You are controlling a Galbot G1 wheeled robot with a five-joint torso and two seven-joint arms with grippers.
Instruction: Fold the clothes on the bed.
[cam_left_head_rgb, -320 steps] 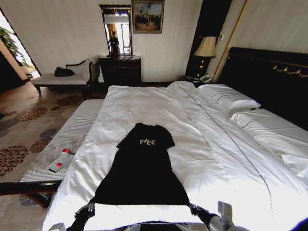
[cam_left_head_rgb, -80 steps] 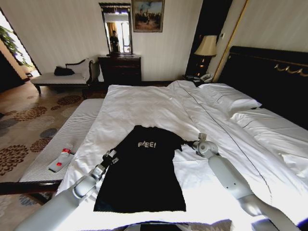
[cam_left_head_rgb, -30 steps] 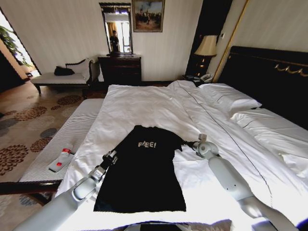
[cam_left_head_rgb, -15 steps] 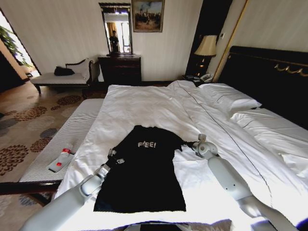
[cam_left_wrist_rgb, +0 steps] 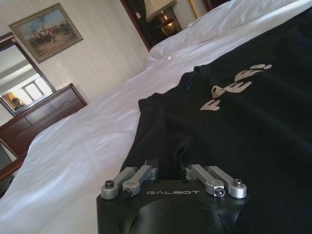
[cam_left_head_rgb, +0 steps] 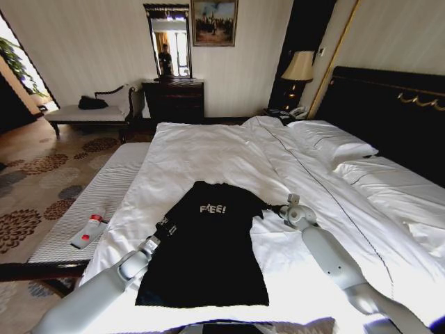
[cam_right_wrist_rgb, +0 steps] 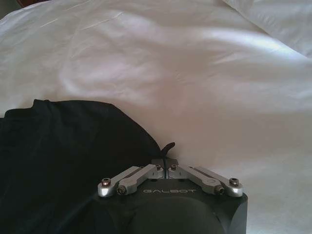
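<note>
T-shirt [cam_left_head_rgb: 208, 250]: long axis 12–6. Left gripper [cam_left_head_rgb: 165, 227] pinches 9 o'clock sleeve; right gripper [cam_left_head_rgb: 272, 207] pinches 3 o'clock sleeve.

A striped bench [cam_left_head_rgb: 90, 202] carries a bottle [cam_left_head_rgb: 88, 231] with a red cap, near a dark dresser [cam_left_head_rgb: 174, 99], mirror [cam_left_head_rgb: 169, 43], painting [cam_left_head_rgb: 213, 24] and lamp [cam_left_head_rgb: 298, 69].

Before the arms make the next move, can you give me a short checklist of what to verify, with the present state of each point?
1. Left claw shut on the T-shirt at its left sleeve: ok.
2. Right claw shut on the right sleeve's edge: ok.
3. T-shirt flat, lettering facing up: ok.
4. Sleeves folded over the chest: not ok, both are at the sides.
5. Whole T-shirt on the bed: ok.
</note>
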